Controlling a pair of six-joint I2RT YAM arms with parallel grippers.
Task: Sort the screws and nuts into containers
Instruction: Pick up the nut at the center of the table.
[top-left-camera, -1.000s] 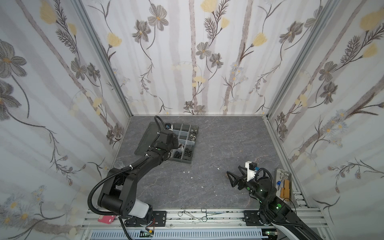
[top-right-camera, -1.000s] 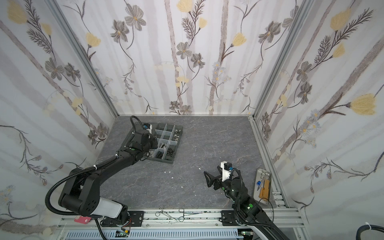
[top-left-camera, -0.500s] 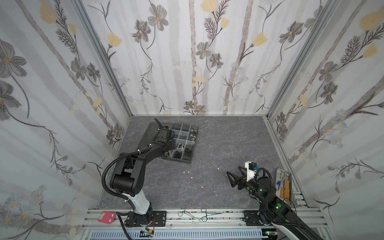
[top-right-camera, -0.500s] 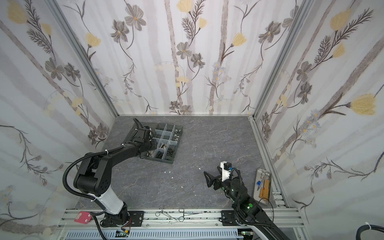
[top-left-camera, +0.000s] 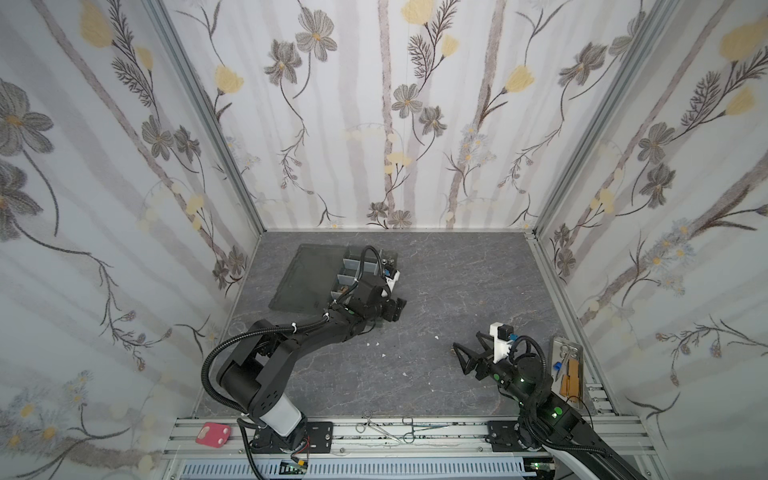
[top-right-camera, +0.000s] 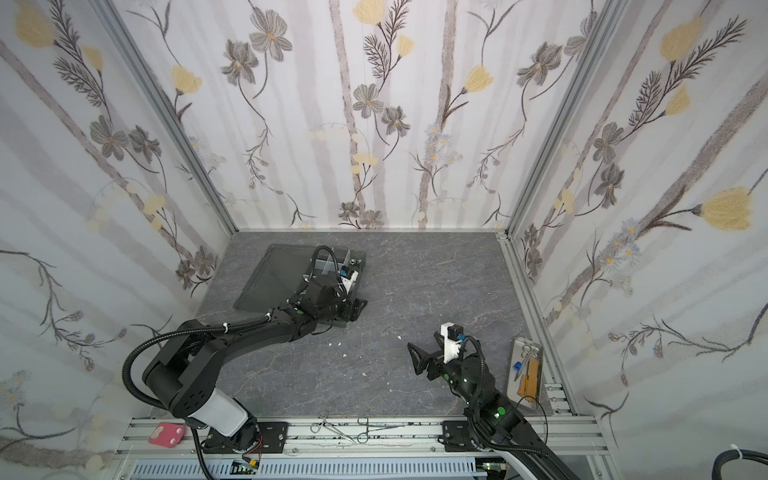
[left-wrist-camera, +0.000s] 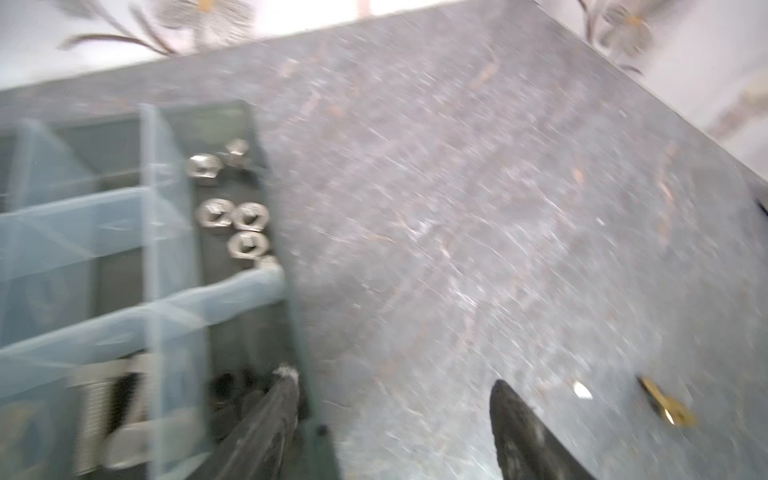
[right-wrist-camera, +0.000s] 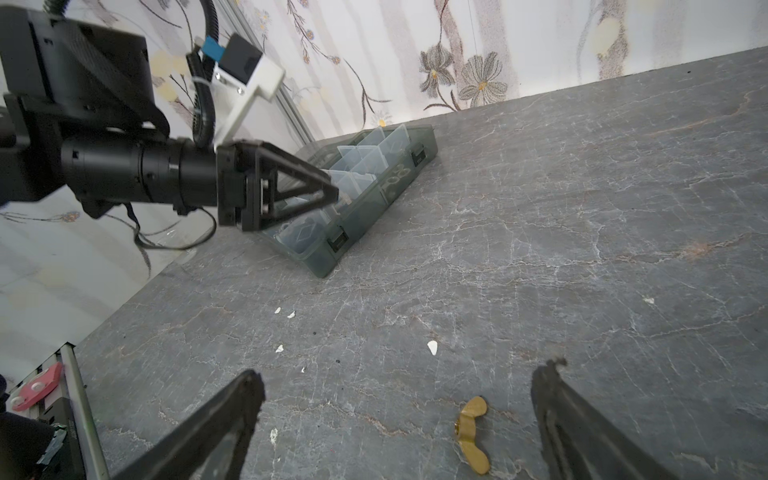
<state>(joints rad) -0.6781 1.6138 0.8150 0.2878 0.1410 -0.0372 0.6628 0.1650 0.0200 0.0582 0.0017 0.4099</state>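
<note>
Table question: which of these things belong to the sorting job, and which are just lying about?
Part of the job:
organizer box
silver nuts inside it
brass wing nut lying loose outside it

Just lying about:
metal tray with scissors
forceps at the front edge
pink pad
white specks

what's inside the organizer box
Silver nuts in one cell of the organizer box, a threaded silver piece and dark pieces in others; rest blurred or behind the left arm.
</note>
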